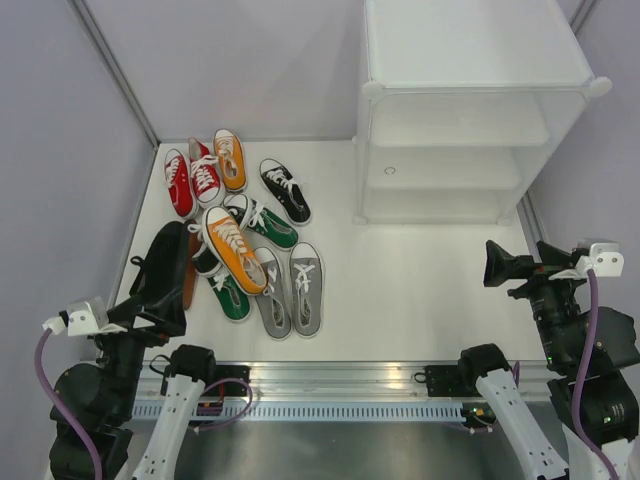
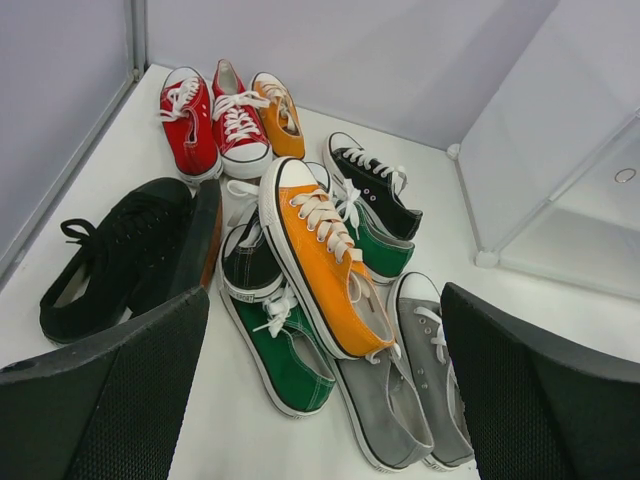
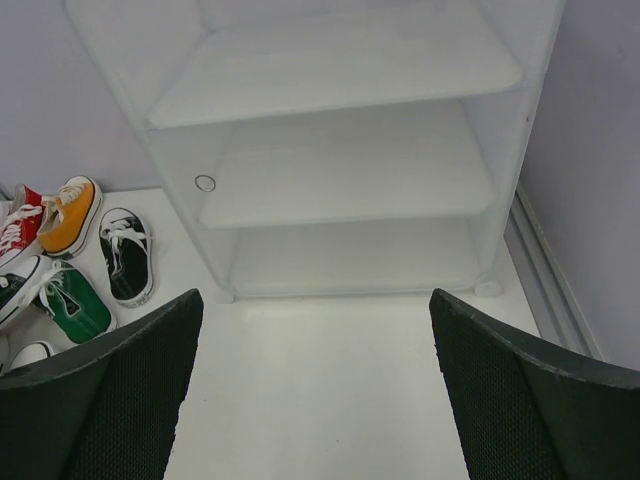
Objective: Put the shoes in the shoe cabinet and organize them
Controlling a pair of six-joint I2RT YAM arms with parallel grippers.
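Shoes (image 2: 290, 360) lie heaped and overlapping just ahead of the left jaws, shoe cabinet (image 3: 340, 165) ahead of the right jaws; both pairs gape empty. Grabbing the topmost orange sneaker (image 2: 330, 275) could snag laces (image 2: 322, 213), dragging neighbours.

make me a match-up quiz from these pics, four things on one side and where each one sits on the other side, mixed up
Things
1. pair of red canvas sneakers
2. pair of grey canvas sneakers
3. large all-black lace-up shoe
4. tall white translucent plastic shoe cabinet

Places
A. right side of the table, toward the back
B. left flank of the pile, toward the front
C. back of the pile, beside an orange sneaker
D. front of the pile, side by side

Pairs: 1-C, 2-D, 3-B, 4-A
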